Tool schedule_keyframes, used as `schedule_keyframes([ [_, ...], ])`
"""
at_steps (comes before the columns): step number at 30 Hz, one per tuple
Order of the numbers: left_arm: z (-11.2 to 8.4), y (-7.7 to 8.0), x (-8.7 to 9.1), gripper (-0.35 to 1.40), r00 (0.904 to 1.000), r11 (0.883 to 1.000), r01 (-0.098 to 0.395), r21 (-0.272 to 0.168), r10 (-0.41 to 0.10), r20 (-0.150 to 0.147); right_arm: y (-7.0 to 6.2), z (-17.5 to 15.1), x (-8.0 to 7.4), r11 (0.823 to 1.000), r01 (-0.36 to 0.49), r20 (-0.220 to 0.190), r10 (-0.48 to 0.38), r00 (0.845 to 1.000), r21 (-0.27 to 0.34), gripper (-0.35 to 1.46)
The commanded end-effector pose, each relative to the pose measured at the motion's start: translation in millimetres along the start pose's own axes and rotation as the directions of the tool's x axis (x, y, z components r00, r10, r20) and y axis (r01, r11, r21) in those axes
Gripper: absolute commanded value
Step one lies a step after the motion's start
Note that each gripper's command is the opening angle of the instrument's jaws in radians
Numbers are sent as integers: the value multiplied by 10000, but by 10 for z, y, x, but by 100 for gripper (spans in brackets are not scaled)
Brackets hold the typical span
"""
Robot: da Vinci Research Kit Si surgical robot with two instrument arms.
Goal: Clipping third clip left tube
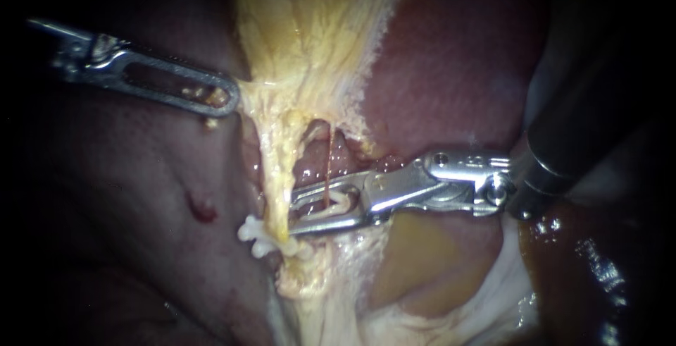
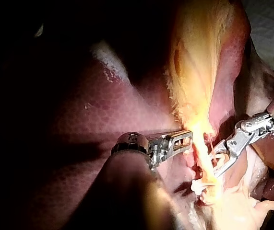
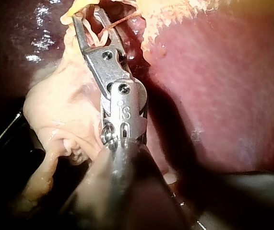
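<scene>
The left tube (image 1: 276, 177) runs as a pale yellow, glistening cord from the fan of yellow tissue (image 1: 303, 29) down to the placed clips (image 1: 257, 237), which sit white on its lower end, with the dark red liver (image 1: 451, 71) behind. The left instrument (image 1: 231, 99) has its jaws closed on the edge of that yellow tissue beside the tube's upper end, drawing it sideways so the cord stands taut. The right instrument (image 1: 299, 212) comes in level just above the placed clips. Its jaws stand apart with a white clip (image 1: 331, 204) lying in the gap, and their tips reach the tube — whether they straddle it fully cannot be told. A thin red tube (image 1: 329, 163) crosses the parted jaws nearer their hinge. The left tube looks soft, wet, light and easily torn, so it will likely flatten rather than resist and could slide out of the jaws. The best place to close seems to be the bare stretch just above the placed clips, square across — and clear of the thin red tube, which looks frail enough to be caught.
</scene>
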State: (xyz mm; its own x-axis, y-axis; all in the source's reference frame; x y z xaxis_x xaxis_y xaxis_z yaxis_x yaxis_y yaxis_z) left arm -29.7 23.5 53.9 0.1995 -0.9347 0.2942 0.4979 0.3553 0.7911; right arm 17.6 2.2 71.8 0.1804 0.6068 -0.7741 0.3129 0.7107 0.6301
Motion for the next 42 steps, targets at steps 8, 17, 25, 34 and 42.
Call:
schedule_keyframes([
  [8,0,0,0,-35,10000,10000,-1,-1,1,0,0,0,0,10000,1,-2,-1,10000,-1,6],
  [17,0,0,0,-35,10000,10000,-1,-1,1,-1,2,2,-2,9998,-170,-89,169,9998,-92,37],
  [25,-1,0,0,-35,10000,10000,-2,0,2,-2,4,2,-4,9991,-233,-119,229,9997,-343,47],
  [34,-1,0,1,-35,10000,10000,-4,4,4,-4,6,-16,-13,9949,-307,-50,303,9995,-961,50],
  [42,-2,0,1,-35,10000,10000,-4,4,4,-4,7,-35,-17,9912,-114,143,134,9998,-1315,50],
])
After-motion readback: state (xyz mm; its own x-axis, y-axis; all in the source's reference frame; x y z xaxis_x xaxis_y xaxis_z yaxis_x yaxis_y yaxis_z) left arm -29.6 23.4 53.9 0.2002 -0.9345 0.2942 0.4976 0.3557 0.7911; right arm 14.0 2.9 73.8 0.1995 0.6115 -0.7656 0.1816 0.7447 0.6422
